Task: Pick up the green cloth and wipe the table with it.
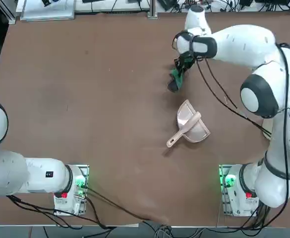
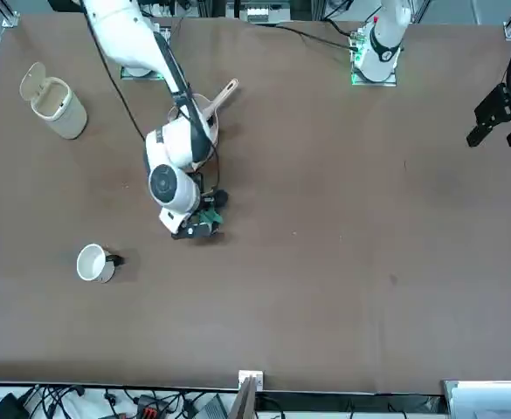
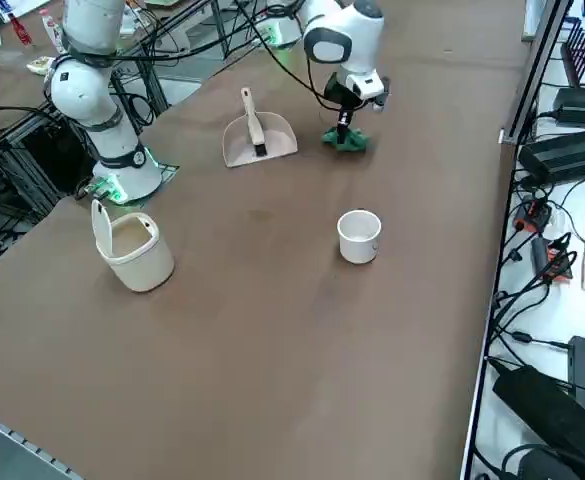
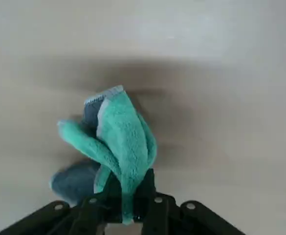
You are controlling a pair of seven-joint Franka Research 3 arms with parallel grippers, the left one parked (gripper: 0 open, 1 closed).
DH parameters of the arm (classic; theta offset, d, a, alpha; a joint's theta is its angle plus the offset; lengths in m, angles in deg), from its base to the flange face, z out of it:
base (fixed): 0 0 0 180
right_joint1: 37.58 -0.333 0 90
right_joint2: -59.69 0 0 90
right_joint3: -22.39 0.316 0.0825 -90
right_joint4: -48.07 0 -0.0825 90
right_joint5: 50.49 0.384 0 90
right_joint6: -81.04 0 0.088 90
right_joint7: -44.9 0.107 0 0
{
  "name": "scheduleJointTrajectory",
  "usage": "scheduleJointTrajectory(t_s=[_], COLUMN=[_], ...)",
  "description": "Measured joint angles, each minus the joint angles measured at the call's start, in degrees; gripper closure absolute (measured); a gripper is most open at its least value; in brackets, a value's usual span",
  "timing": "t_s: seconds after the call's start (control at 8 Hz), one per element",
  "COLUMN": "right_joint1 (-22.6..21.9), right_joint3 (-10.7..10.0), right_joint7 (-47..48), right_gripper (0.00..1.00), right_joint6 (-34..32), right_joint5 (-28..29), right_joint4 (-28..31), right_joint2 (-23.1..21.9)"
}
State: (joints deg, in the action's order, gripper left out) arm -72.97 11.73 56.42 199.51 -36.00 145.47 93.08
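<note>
Green cloth (image 4: 128, 142) pinched in right hand (image 4: 128, 196), bunched so loose folds are left free for wiping table (image 1: 110, 124); dustpan (image 1: 192, 124) kept beside cloth's area.

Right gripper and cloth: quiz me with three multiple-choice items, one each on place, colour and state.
1. Where is the right gripper?
A) over the dustpan
B) above the table, past the dustpan from the arm bases
C) beyond the table's edge

2. The cloth's main colour?
A) green
B) red
C) yellow

3. The gripper is:
A) wide open
B) shut on nothing
C) shut on the cloth

B: the top view shows it farther out than the dustpan.
A: green pile fills the wrist view's cloth.
C: cloth is pinched between its fingers.
</note>
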Motion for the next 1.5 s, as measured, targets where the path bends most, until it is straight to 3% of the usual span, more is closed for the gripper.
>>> scheduleJointTrajectory(t_s=[0.38, 0.75, 1.0, 1.25, 1.5], right_joint1=[0.71, 0.79, 1.30, 4.01, 5.62], right_joint3=[-6.80, -14.39, -18.98, -20.16, -20.13], right_joint7=[-1.97, -15.70, -22.51, -24.62, -25.02], right_gripper=[0.92, 0.92, 0.92, 0.93, 0.93], right_joint6=[-16.72, -26.42, -24.79, -16.13, -8.64], right_joint5=[-10.12, -17.44, -22.11, -23.60, -20.49], right_joint4=[-0.43, 0.95, 6.86, 16.31, 23.24], right_joint2=[-7.77, -10.87, -12.51, -15.26, -16.13])
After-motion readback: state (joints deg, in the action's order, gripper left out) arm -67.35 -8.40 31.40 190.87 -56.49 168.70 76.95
